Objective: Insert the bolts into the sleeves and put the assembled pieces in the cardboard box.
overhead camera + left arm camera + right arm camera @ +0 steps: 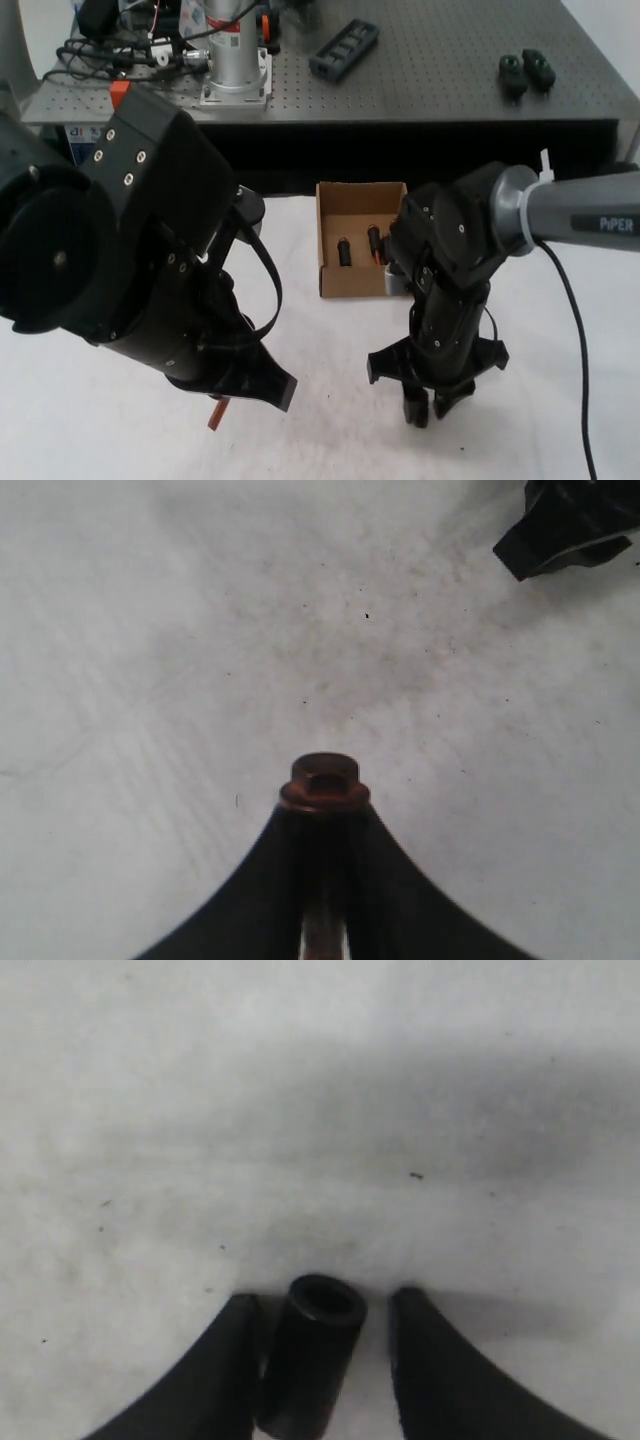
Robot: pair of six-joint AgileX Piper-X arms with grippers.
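bolt (324, 780) pinched in left gripper (325, 822), sleeve (310, 1360) inside right gripper (322, 1305) — fingers spread, gap on one side, cardboard box (360, 200) beyond

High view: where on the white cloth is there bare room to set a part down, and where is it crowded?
Bare: the cloth between the left gripper and right gripper, in front of the cardboard box; also right of the right arm, past its cable. Crowded: the box's right side, against that arm.
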